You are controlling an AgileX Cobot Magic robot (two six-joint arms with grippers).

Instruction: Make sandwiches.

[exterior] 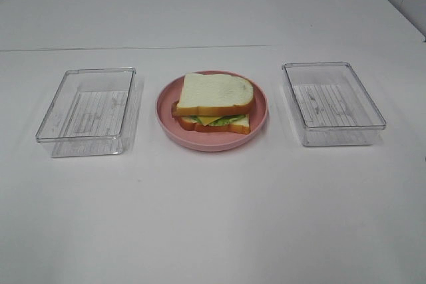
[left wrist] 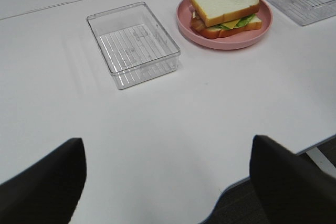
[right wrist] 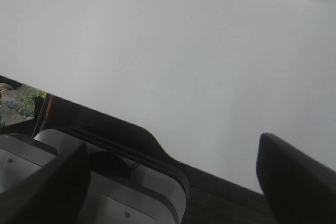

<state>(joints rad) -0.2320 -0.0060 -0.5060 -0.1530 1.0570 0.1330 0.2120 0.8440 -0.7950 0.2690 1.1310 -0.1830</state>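
Sandwich (exterior: 214,104): stacked on pink plate (exterior: 256,128), centre; light, layers loose, I'd grip crust sides.
Left gripper (left wrist: 168,182): wide, empty, six o'clock.
Right gripper (right wrist: 170,177): wide, empty.

A pink round plate (exterior: 164,108) sits mid-counter (exterior: 213,217), between two clear plastic trays, one to its left (exterior: 88,112), one to its right (exterior: 331,103).

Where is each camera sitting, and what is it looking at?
Exterior high: up above, looking down at the sandwich on the pink plate between two clear trays; no arm shows.
Left wrist: on the left arm, low over the table's near edge, facing the sandwich; dark fingers spread wide.
Right wrist: on the right arm, facing bare table; fingers apart.
The high and left wrist views share the sandwich.
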